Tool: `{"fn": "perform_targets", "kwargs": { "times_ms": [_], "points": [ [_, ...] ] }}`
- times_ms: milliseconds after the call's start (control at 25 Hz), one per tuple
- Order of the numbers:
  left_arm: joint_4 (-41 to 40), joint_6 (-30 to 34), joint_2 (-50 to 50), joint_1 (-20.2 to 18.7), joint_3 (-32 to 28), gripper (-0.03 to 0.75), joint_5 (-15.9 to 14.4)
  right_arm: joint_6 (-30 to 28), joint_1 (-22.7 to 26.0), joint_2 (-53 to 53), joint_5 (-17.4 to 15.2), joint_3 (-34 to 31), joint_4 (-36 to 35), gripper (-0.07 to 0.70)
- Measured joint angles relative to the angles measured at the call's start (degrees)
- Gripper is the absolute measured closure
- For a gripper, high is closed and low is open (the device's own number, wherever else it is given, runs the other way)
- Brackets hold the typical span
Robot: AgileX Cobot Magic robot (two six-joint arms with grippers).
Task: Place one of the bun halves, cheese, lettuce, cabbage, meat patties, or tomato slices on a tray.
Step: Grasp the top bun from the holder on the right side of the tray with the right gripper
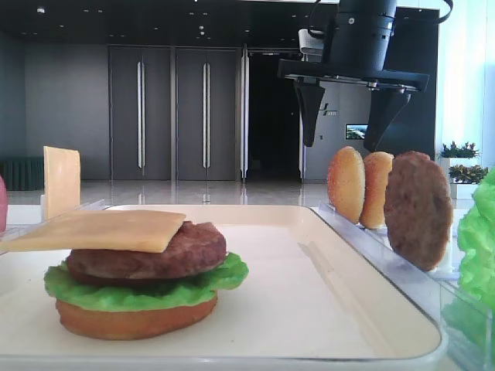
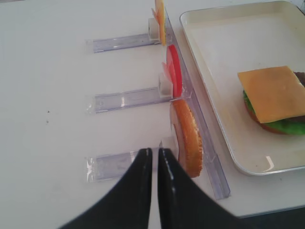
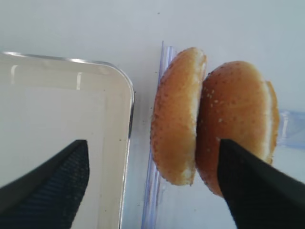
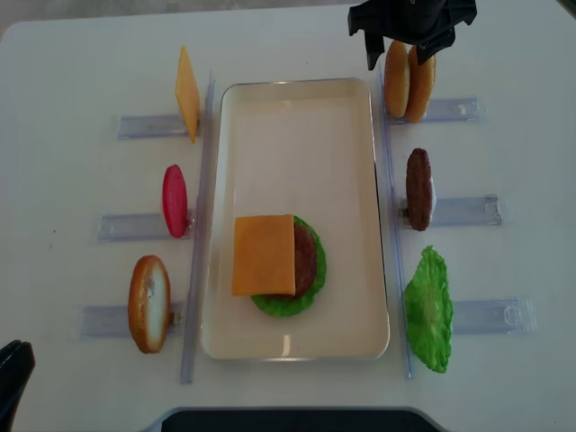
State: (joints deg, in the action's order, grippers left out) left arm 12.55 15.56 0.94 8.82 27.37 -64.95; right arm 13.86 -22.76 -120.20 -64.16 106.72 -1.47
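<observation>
The right pincer [image 4: 409,40] hangs wide open above the two bun halves [image 4: 407,79] — upright in their holder, far right of the tray [image 4: 360,162]. The left pincer [image 2: 156,157] is closed, empty, near-left over the tabletop [image 2: 47,119].

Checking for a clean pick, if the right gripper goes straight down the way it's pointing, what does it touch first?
Most likely the two upright bun halves. The right gripper is open above them, but not centered: one finger looks lined up with the outer bun, the other over the tray. Depth is uncertain.

White table [image 4: 81,54], tray [image 4: 369,216], clear plastic holders [image 4: 468,211]
</observation>
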Motion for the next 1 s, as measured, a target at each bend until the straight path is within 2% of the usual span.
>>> {"fn": "perform_targets", "kwargs": {
  "times_ms": [400, 680, 800, 1000],
  "points": [
    [0.0, 0.0, 0.0, 0.0, 0.0, 0.414, 0.0, -0.7, 0.0, -2.0, 0.0, 0.02, -2.04, 0.076],
    [-0.05, 0.0, 0.0, 0.0, 0.0, 0.414, 0.0, -0.77, 0.0, -2.31, 1.85, 0.02, -1.04, 0.08],
    [-0.05, 0.0, 0.0, 0.0, 0.0, 0.414, 0.0, -0.77, -0.05, -2.62, 2.05, 0.02, -0.44, 0.126],
    [-0.05, 0.0, 0.0, 0.0, 0.0, 0.414, 0.0, -0.77, -0.05, -3.2, 2.32, 0.02, 1.47, 0.281]
  ]
}}
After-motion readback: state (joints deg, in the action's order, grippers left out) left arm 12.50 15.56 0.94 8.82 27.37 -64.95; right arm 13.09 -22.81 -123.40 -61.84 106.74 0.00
